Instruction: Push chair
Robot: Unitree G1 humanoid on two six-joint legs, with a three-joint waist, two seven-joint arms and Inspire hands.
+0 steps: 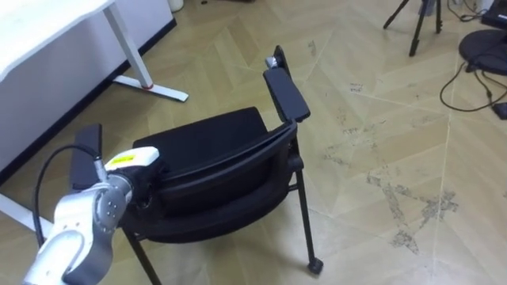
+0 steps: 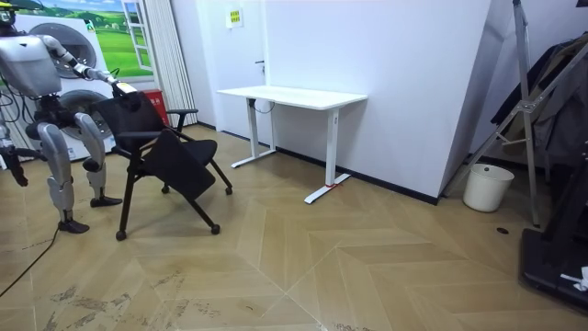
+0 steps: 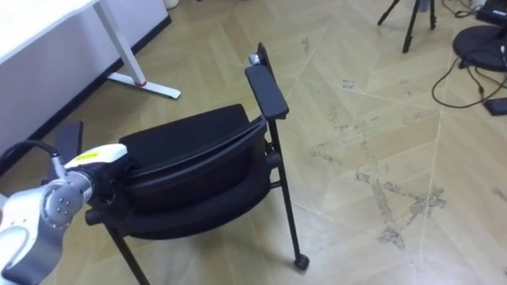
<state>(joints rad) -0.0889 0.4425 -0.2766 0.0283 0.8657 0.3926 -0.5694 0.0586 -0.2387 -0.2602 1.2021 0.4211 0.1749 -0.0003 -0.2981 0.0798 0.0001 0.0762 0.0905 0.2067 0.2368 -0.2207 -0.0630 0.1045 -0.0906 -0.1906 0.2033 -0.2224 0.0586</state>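
Note:
A black chair (image 1: 214, 170) with padded armrests and casters stands on the wood floor in front of me, its backrest nearest me. My left arm reaches in from the lower left. My left hand (image 1: 136, 159) lies against the top of the backrest at its left end, with its fingers hidden behind the dark edge. In the room view I stand at the left behind the chair (image 2: 165, 152), one arm stretched to its back. My right hand (image 2: 16, 171) hangs low at my side, too small to read.
A white desk (image 1: 47, 32) with a T-shaped foot (image 1: 154, 85) stands ahead on the left; it is the desk (image 2: 294, 95) by the white wall. A tripod (image 1: 416, 24) and cables (image 1: 467, 79) are at the far right. A white bin (image 2: 487, 187) stands by the wall.

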